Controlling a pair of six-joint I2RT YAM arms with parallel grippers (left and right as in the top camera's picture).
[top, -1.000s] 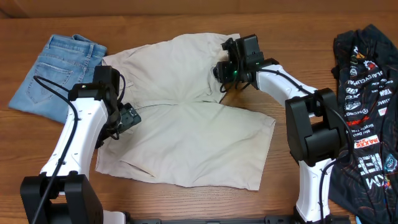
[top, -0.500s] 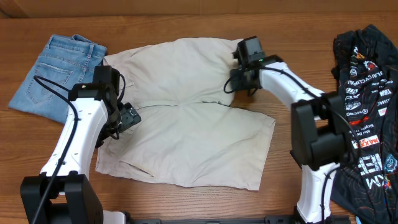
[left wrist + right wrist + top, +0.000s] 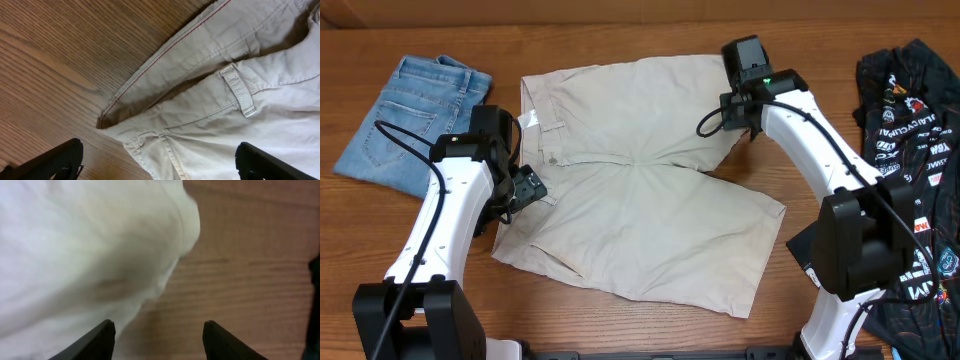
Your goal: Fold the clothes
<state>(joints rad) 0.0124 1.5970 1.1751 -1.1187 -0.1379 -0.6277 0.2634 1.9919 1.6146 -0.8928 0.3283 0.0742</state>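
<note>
The beige shorts point(image 3: 640, 200) lie spread flat in the middle of the table, waistband to the left and legs to the right. My left gripper point(image 3: 526, 188) is open at the waistband's left edge. In the left wrist view its fingers point(image 3: 160, 167) straddle the waistband corner and a belt loop point(image 3: 239, 91). My right gripper point(image 3: 736, 116) is open over the right edge of the far leg. In the right wrist view its fingers point(image 3: 160, 342) stand over bare wood, with the blurred beige shorts point(image 3: 90, 255) beside the left finger.
Light-blue denim shorts point(image 3: 410, 118) lie at the far left, close to my left arm. A black logo-printed jersey point(image 3: 910, 170) lies crumpled along the right edge. The wooden table point(image 3: 620, 30) shows behind and in front of the shorts.
My right gripper has moved right and a little back. The beige shorts have shifted right with it, the far leg is now flatter, and the waistband has drawn away from the denim.
</note>
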